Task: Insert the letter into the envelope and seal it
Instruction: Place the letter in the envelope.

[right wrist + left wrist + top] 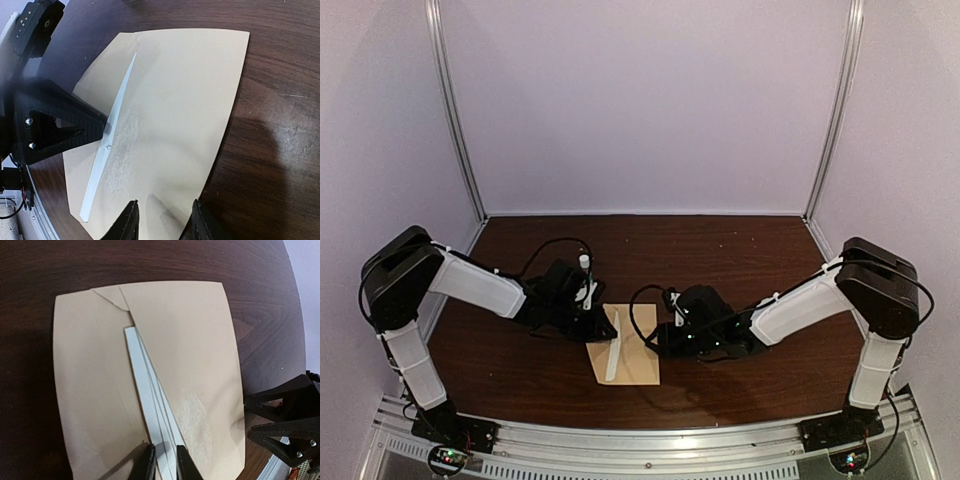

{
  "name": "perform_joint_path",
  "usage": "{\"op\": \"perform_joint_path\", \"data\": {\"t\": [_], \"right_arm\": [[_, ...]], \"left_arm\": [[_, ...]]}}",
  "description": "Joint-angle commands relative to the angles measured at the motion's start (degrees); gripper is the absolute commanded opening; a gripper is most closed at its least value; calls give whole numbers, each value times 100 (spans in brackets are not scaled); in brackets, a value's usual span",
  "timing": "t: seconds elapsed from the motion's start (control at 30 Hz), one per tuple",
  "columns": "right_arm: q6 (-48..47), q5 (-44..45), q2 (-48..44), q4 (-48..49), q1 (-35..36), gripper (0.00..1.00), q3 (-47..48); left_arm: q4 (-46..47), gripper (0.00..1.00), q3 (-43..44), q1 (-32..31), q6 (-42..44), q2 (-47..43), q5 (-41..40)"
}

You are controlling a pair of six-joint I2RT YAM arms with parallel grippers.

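The tan envelope [632,362] lies flat on the dark wooden table, near the middle front. It also shows in the left wrist view [190,350] and the right wrist view [185,100]. Only a narrow pale strip of the letter [613,345] shows, rising from under the envelope's right panel [145,390] [112,135]. My left gripper [601,322] [164,464] is shut on the strip's middle. My right gripper [662,341] [162,220] is partly shut, its fingers just above the envelope's right edge, holding nothing.
The dark wooden table [740,250] is enclosed by pale walls on three sides, with a metal rail along the front edge [650,440]. The two grippers sit close together over the envelope; the right one shows in the left wrist view [285,425].
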Motion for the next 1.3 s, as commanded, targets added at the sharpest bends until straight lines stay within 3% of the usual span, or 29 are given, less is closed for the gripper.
{"op": "perform_joint_path", "data": {"t": [0.0,0.2,0.43,0.73,1.27], "right_arm": [[-26,-113,187,-126,5,36,115],[-119,-36,-68,-303,-22,38,162],[-146,-80,-773,-624,11,47,-12],[350,-172,-1527,-750,349,49,-669],[858,-242,-1264,-255,673,45,-924]], "left_arm": [[115,14,-7,-74,-81,227,235],[-54,15,-105,-97,-58,-291,-148],[-313,27,-265,-104,-27,-1091,-246],[-357,31,-716,-597,-451,-1506,-219],[379,33,-1344,-832,-887,-1401,64]]}}
